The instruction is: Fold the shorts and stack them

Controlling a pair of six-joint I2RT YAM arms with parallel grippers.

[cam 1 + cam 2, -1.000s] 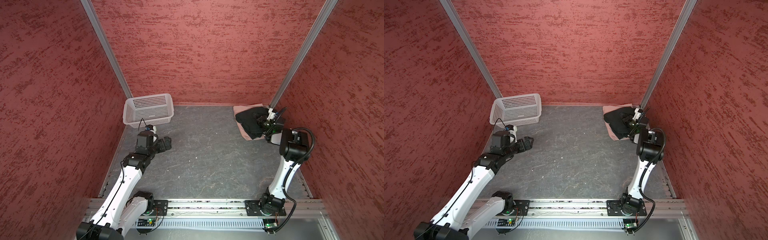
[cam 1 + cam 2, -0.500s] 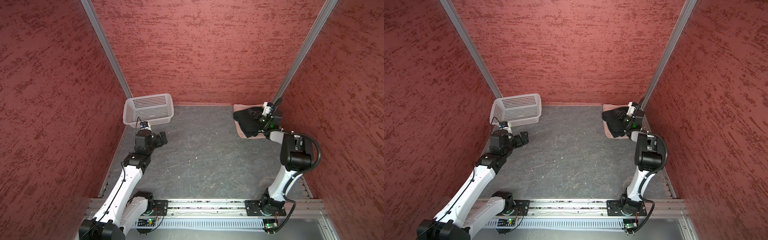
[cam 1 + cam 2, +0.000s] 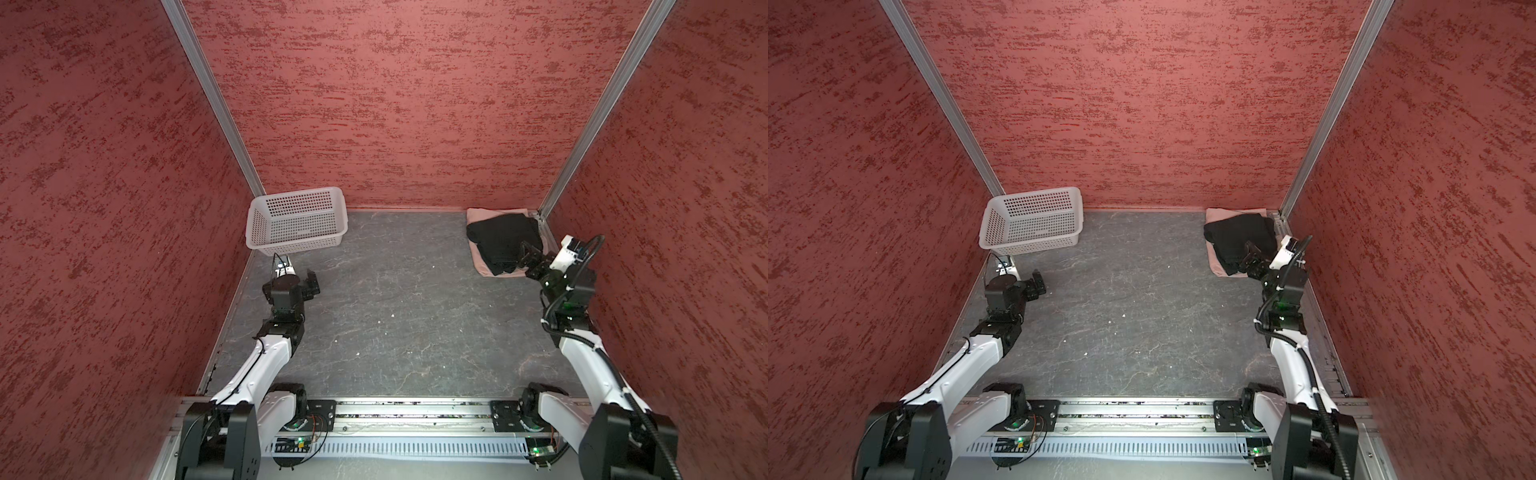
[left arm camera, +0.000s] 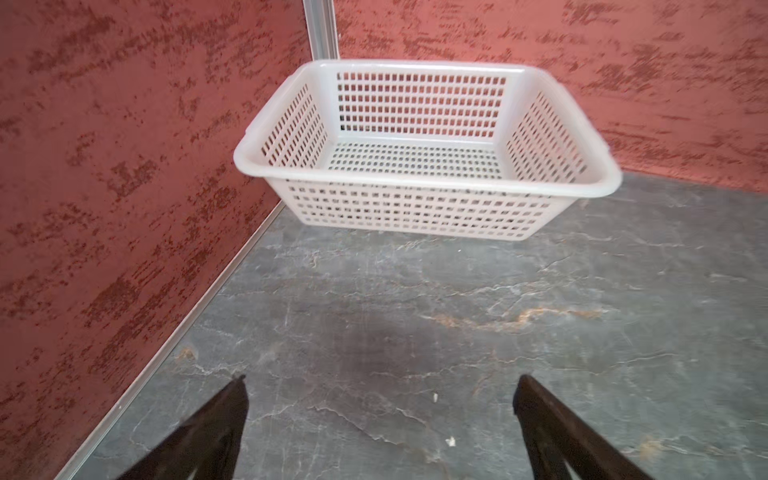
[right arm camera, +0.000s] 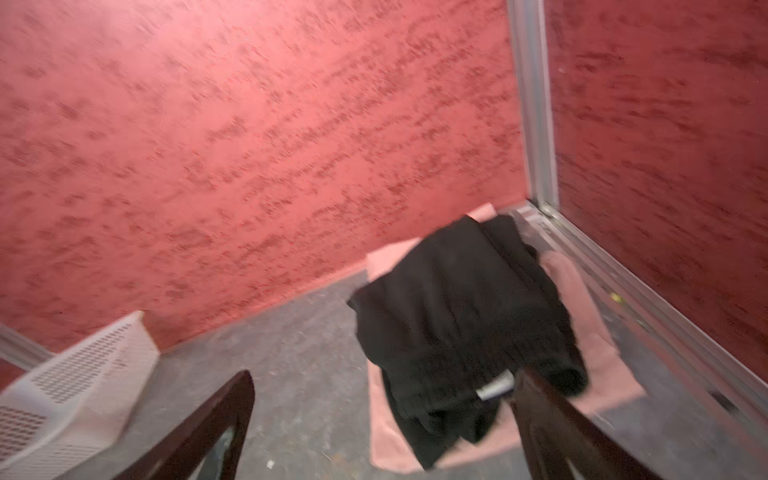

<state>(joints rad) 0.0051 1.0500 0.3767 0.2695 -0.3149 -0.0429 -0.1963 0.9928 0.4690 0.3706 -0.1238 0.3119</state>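
Note:
The shorts lie stacked in the far right corner. The black pair [image 3: 500,239] [image 3: 1239,239] [image 5: 457,311] rests folded on the folded dusty pink pair [image 3: 482,268] [image 3: 1219,266] [image 5: 590,332]. My right gripper [image 3: 531,257] [image 3: 1250,254] [image 5: 384,374] stands open at the near edge of the stack, well above the cloth, holding nothing. My left gripper [image 3: 311,279] [image 3: 1038,279] [image 4: 380,378] is open and empty over bare floor, a short way in front of the basket.
A white perforated basket [image 3: 291,243] [image 3: 1034,243] [image 4: 415,208] [image 5: 83,374] sits empty in the far left corner. Red walls close in the left, back and right sides. A metal rail [image 3: 415,415] with both arm bases runs along the front.
My right gripper went from shut to open, letting go of the black shorts, and drew back toward the stack's near edge. My left gripper shifted slightly left, toward the basket.

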